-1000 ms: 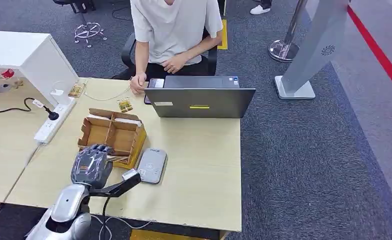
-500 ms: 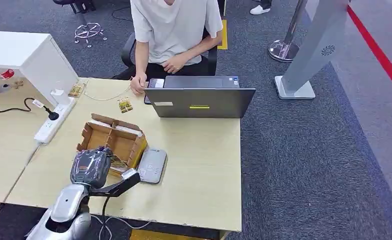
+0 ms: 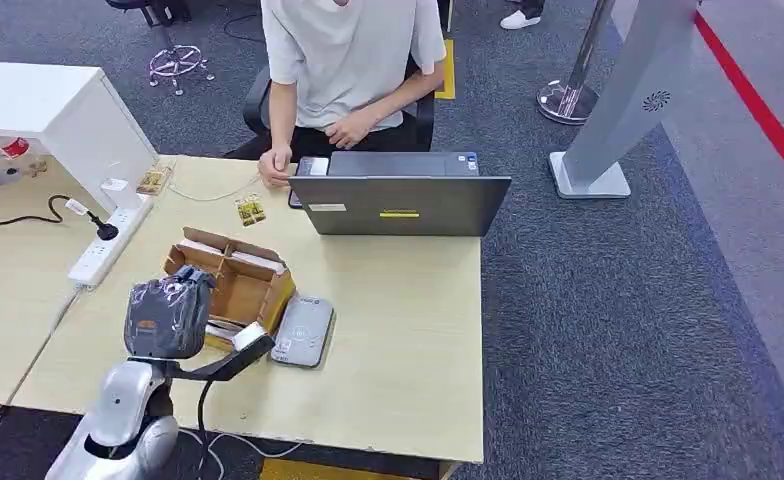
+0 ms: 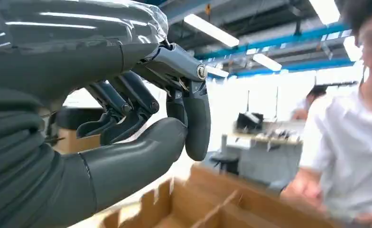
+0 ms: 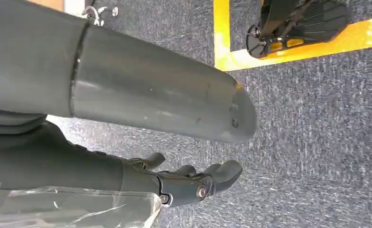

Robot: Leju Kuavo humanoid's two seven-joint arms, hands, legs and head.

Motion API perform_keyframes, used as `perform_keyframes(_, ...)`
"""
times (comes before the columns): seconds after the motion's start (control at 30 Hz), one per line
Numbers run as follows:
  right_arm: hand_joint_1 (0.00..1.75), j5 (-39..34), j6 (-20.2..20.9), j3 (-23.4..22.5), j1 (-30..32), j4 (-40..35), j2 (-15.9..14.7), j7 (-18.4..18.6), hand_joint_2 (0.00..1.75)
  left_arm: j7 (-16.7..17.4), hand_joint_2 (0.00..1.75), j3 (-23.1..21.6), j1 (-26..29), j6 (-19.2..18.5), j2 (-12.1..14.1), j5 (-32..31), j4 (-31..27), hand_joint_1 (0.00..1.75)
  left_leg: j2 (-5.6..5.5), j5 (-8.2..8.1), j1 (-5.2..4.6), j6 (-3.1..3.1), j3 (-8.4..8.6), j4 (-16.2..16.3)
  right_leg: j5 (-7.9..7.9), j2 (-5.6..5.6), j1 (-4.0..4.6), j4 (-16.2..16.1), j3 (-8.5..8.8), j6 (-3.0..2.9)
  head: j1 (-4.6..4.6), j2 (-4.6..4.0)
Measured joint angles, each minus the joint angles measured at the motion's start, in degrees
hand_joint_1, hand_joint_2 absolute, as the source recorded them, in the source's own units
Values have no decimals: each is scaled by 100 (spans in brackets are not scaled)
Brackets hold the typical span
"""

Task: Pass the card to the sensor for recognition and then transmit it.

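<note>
Left hand (image 3: 168, 317) has lifted clear of the box (image 3: 238, 285), fingers (image 4: 193, 118) curled, no card visible in them. Reader (image 3: 302, 331) lies just beside. Pick apparently failed.

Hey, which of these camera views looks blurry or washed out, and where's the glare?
Left wrist view: the person and cardboard box are smeared with blur, and the bright background is washed out; the left hand is sharp. Right wrist view: sharp carpet, with glare on the plastic wrap beside the right hand. Head view: evenly lit, sharp, soft shadows.
</note>
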Motion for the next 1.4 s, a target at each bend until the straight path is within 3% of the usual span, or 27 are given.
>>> perform_keyframes(0.13,0,17,4,2,-2,0,0,-18,0,-50,175,0,-275,33,0,0,-232,175,-1,1,0,0,0,0,1,-1,0,0,1,-1,0,0)
perform_keyframes(0.17,0,15,7,0,-3,0,0,-20,0,-65,175,0,-351,33,0,7,-251,0,-1,2,0,2,0,0,1,-1,0,1,1,-1,-2,0)
perform_keyframes(0.7,0,-55,-166,-11,-17,7,70,20,0,-343,175,0,-363,39,44,275,-295,0,2,0,0,0,2,-1,0,4,0,1,1,-1,0,0)
perform_keyframes(0.73,0,-77,-186,-18,-16,9,90,28,0,-350,175,-4,-282,-5,44,264,-330,0,2,-1,0,0,2,-1,0,4,0,1,0,-1,-2,0)
perform_keyframes(0.8,0,-175,-232,-85,-17,9,122,59,0,-308,175,-118,209,-490,90,205,-726,0,1,-1,0,0,1,-1,-1,3,0,0,1,0,0,0)
perform_keyframes(1.0,0,-190,-227,-164,-16,9,144,59,0,-81,175,-190,421,-1163,284,313,-946,0,1,-1,0,0,2,-1,-1,2,0,0,1,0,-2,0)
perform_keyframes(1.17,0,-103,-79,-164,-15,7,111,37,0,92,175,-192,390,-1384,374,337,-902,0,0,0,0,0,3,-1,-1,1,0,1,1,0,-2,0)
perform_keyframes(1.4,0,-22,-15,-164,-16,0,66,4,0,210,175,-192,111,-1561,365,317,-412,0,1,0,-1,0,3,0,0,2,0,0,2,0,-2,0)
